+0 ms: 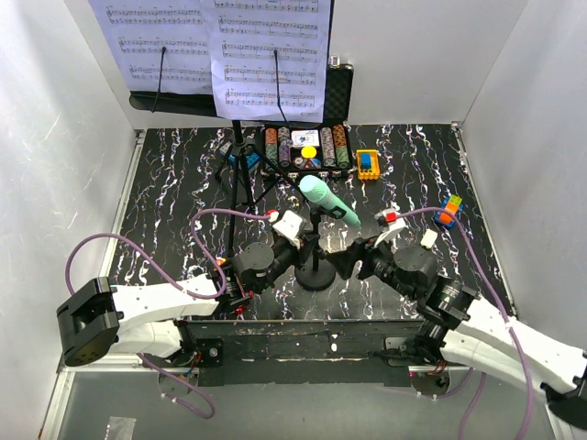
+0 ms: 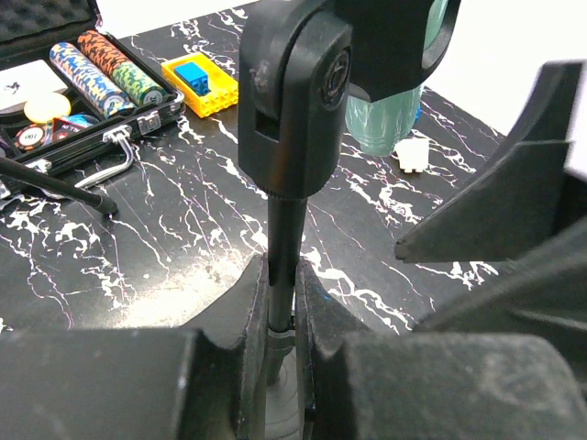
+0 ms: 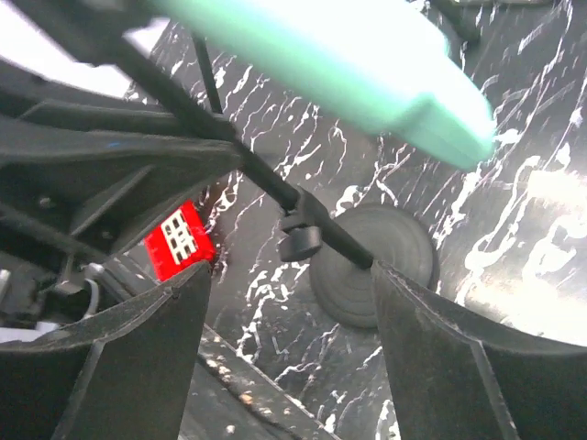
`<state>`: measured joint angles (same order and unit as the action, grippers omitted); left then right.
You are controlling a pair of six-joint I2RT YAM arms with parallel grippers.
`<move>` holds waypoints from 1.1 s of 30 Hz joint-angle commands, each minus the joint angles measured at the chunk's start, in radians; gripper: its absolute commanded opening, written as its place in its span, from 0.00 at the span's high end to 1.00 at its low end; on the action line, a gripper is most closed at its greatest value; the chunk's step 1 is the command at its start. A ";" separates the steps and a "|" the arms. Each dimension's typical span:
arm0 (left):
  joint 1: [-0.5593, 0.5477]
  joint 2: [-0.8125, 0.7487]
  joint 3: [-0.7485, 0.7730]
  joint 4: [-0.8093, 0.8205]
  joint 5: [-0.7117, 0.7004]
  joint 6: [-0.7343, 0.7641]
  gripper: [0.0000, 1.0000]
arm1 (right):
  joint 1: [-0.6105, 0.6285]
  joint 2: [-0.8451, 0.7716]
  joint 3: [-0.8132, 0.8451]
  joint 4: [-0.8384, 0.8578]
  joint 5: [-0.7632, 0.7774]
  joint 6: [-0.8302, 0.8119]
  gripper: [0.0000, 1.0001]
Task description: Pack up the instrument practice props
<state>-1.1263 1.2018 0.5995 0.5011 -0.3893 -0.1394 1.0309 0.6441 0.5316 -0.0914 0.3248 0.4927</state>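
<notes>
Nearest, at the lower centre of the overhead view, my left jaws are clamping the thin pole of the small mic stand (image 2: 286, 247), high up and just below its clip. The fingers (image 2: 225, 321) are pressing on the pole from both sides. I judge this high grip to be steadying the stand so that it is not tipping while its top is worked.

My right jaws are standing wide open and holding nothing. They are facing the same stand from the opposite side, below the microphone, apparently lining up to take it.

The mint-green microphone (image 1: 328, 200) is resting tilted in the stand's clip (image 2: 293, 101), clear of the bench (image 1: 165, 183).

Further up the frame, the poker-chip case (image 1: 307, 147) is lying open, with a yellow-and-blue block (image 1: 368, 163) just beside it. Neither is for packing.

Farthest, at the top of the frame, the music stand (image 1: 183, 107) is standing upright, with the sheet-music pages (image 1: 271, 55) on its desk.

Nothing is looking packed yet; I am rating the task as early.
</notes>
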 commanded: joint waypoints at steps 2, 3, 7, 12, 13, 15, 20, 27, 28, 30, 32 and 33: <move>-0.001 0.018 -0.014 -0.088 -0.049 0.011 1.00 | -0.248 -0.009 -0.137 0.189 -0.502 0.352 0.23; -0.004 0.016 -0.014 -0.090 -0.048 0.009 1.00 | -0.276 0.003 -0.145 0.215 -0.539 0.372 0.23; -0.010 0.013 -0.006 -0.095 -0.051 0.012 1.00 | -0.353 0.064 -0.154 0.297 -0.633 0.424 0.24; -0.016 0.012 -0.003 -0.096 -0.051 0.018 1.00 | -0.405 0.147 -0.170 0.426 -0.713 0.484 0.31; -0.017 0.012 -0.003 -0.098 -0.052 0.018 1.00 | -0.407 0.161 -0.163 0.432 -0.719 0.483 0.33; -0.018 0.010 -0.004 -0.095 -0.052 0.020 1.00 | -0.407 0.193 -0.153 0.441 -0.733 0.478 0.39; -0.020 0.012 -0.006 -0.088 -0.049 0.018 1.00 | -0.407 0.249 -0.130 0.421 -0.750 0.420 0.52; -0.023 0.027 -0.012 -0.072 -0.045 0.008 1.00 | -0.407 0.238 -0.124 0.378 -0.698 0.350 0.64; -0.023 0.030 -0.010 -0.072 -0.043 0.004 1.00 | -0.407 0.238 -0.125 0.387 -0.692 0.340 0.66; -0.026 0.039 -0.009 -0.072 -0.043 -0.002 1.00 | -0.407 0.246 -0.124 0.406 -0.684 0.320 0.68; -0.030 0.044 -0.007 -0.067 -0.042 -0.005 1.00 | -0.407 0.272 -0.116 0.412 -0.684 0.311 0.68; -0.032 0.047 -0.006 -0.067 -0.042 -0.005 1.00 | -0.407 0.281 -0.117 0.427 -0.685 0.313 0.68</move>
<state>-1.1488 1.2163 0.5995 0.5205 -0.4118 -0.1322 0.6281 0.8986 0.3656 0.2718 -0.3759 0.8513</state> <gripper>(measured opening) 0.077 0.317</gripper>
